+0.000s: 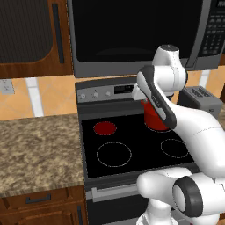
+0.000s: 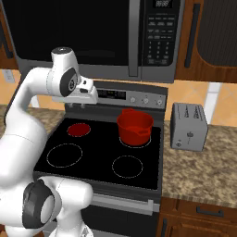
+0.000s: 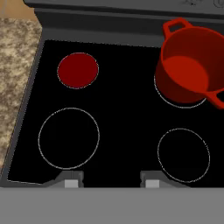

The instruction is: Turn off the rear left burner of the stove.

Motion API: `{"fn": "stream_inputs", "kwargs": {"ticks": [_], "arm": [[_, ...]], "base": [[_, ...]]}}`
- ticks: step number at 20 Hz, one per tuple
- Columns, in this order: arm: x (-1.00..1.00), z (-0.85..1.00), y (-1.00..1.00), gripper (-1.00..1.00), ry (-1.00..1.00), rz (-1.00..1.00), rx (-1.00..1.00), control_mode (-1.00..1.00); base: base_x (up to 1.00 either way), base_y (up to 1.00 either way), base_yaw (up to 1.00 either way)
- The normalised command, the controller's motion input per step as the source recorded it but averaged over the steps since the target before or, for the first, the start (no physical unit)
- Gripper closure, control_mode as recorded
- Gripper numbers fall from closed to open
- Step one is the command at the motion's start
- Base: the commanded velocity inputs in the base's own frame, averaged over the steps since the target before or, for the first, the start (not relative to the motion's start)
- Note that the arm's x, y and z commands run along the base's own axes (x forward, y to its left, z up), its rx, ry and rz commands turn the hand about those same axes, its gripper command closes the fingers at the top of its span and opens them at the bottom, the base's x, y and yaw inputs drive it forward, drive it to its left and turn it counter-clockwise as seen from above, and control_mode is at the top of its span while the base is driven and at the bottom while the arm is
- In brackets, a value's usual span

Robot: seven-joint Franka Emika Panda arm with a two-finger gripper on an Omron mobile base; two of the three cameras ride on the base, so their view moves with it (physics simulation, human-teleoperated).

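Note:
The rear left burner (image 1: 105, 128) (image 2: 78, 129) (image 3: 78, 70) glows as a solid red disc on the stove's black glass top (image 1: 90, 143) (image 2: 102, 144) (image 3: 127, 109). The grey back panel carries small knobs (image 1: 94, 94) (image 2: 146, 99) and a digital display (image 2: 111, 94). My gripper (image 3: 111, 180) hangs high above the middle of the cooktop, looking down. It is open, its fingertips (image 3: 72, 179) wide apart with nothing between them. In the right base view the hand (image 2: 85, 95) sits in front of the left part of the back panel.
A red pot (image 1: 154, 121) (image 2: 134, 126) (image 3: 190, 70) stands on the rear right burner. The black microwave (image 1: 132, 30) (image 2: 92, 32) hangs above the stove. A toaster (image 2: 187, 126) sits on the granite counter (image 2: 203, 171) to the right; more counter (image 1: 39, 149) lies left.

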Motion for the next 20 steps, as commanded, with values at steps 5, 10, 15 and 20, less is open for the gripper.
{"fn": "stream_inputs", "kwargs": {"ticks": [5, 10, 15, 20], "arm": [[-0.1, 0.0, 0.23, -1.0, 0.0, 0.03, -0.03, -1.0], [-0.17, -0.04, 0.57, -1.0, 0.0, 0.09, -0.01, -1.0], [-0.2, -0.05, 0.92, -1.0, -0.06, 0.17, 0.0, -1.0], [-0.23, -0.32, 0.54, -1.0, -0.46, 0.12, 0.03, -1.0]], "base": [[0.0, 0.0, 0.0], [0.0, 0.0, 0.0], [0.0, 0.0, 0.0], [0.0, 0.0, 0.0]]}}
